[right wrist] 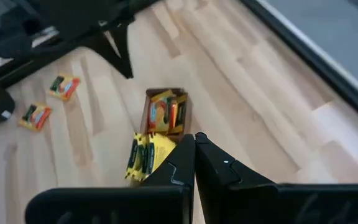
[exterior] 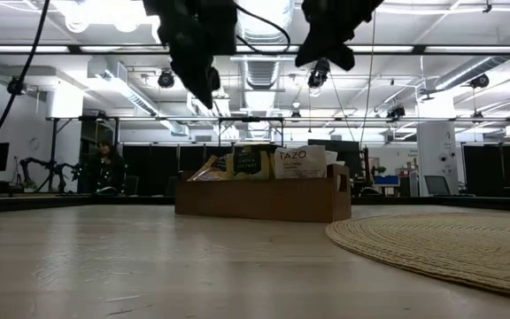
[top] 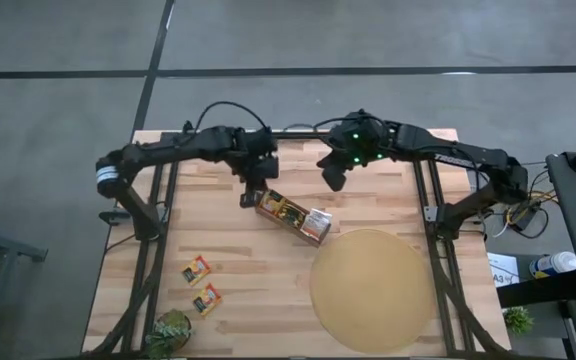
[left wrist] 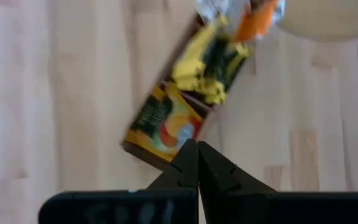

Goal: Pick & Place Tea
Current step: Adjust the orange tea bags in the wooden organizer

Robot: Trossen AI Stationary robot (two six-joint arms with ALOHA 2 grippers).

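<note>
Left gripper hangs over the table's back half, fingers clenched together w/ nothing in them, tip just above the box's left end. Further left & toward the front edge, two orange-red tea sachets lie flat on the wood, one just beside the other, w/ a small plant at the front corner. Box sits mid-table, angled, packed w/ more tea: yellow-green packs in the middle, orange-red at one end, white at the other; right end near the round mat. Right gripper is up above & behind the box, also clenched, empty.
</note>
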